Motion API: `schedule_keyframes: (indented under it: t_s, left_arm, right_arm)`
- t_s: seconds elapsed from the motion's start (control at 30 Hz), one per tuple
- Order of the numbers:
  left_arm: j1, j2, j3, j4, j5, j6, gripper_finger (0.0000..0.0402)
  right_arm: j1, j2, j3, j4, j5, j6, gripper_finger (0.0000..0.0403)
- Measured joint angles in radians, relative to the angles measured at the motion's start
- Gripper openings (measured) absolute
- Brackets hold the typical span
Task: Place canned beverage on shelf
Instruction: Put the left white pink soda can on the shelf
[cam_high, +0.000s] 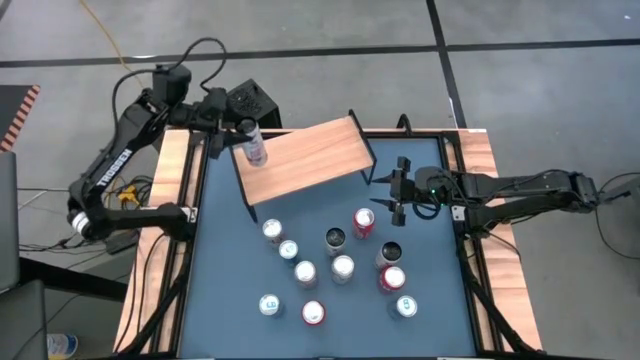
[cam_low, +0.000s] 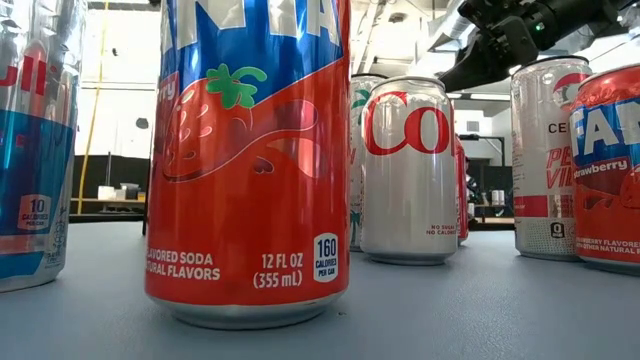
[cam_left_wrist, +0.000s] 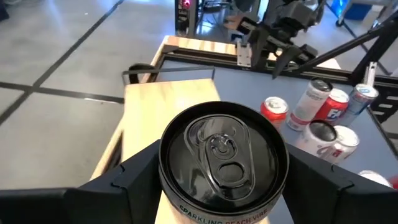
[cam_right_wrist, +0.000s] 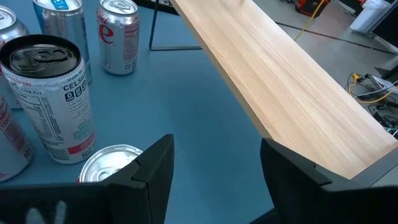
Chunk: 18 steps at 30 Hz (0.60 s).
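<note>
The shelf (cam_high: 310, 160) is a light wooden board on thin black legs, standing at the far side of the blue table (cam_high: 225, 260). My left gripper (cam_high: 240, 135) is over the board's left end, shut on a black-topped can (cam_left_wrist: 222, 158), which the high view also shows (cam_high: 254, 146). The board (cam_left_wrist: 165, 112) lies below and beyond that can. Whether the can's base touches the board is hidden. My right gripper (cam_high: 392, 192) waits open by the shelf's right end, nothing between its fingers (cam_right_wrist: 155, 168). In the right wrist view the board (cam_right_wrist: 292, 81) runs ahead of it. My left gripper pinches the can's round side wall (cam_left_wrist: 169, 190) just under the top rim, one finger (cam_left_wrist: 124, 186) on each side. The fingers come roughly level from the table's left. The can stands about upright, top up, over the shelf's left end.
Several more cans (cam_high: 335, 265) stand on the blue mat between the shelf and the near edge, a few close to my right gripper (cam_right_wrist: 46, 93). Wooden rails (cam_high: 160, 250) border the table left and right. A black box (cam_high: 250, 100) sits beyond the shelf's left end.
</note>
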Motion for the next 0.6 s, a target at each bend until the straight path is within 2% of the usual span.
schedule_keyframes:
  t_s: [0.13, 0.37, 0.47, 0.6]
  left_arm:
    - [0.053, 0.001, -0.073, 0.054, 0.067, 0.026, 0.025]
    - [0.072, 0.001, -0.169, 0.142, 0.085, 0.071, 0.0251]
    - [0.07, 0.001, -0.179, 0.186, 0.087, 0.054, 0.0251]
    - [0.042, 0.001, -0.179, 0.354, 0.088, -0.031, 0.0251]
  right_arm:
    - [0.0, 0.0, 0.0, 0.0, 0.0, 0.019, 0.0227]
    - [-0.007, 0.0, 0.0, 0.0, 0.0, 0.019, 0.0227]
    - [-0.022, 0.0, 0.0, 0.0, 0.0, 0.022, 0.0227]
    - [-0.042, 0.0, 0.0, 0.001, 0.0, 0.023, 0.0227]
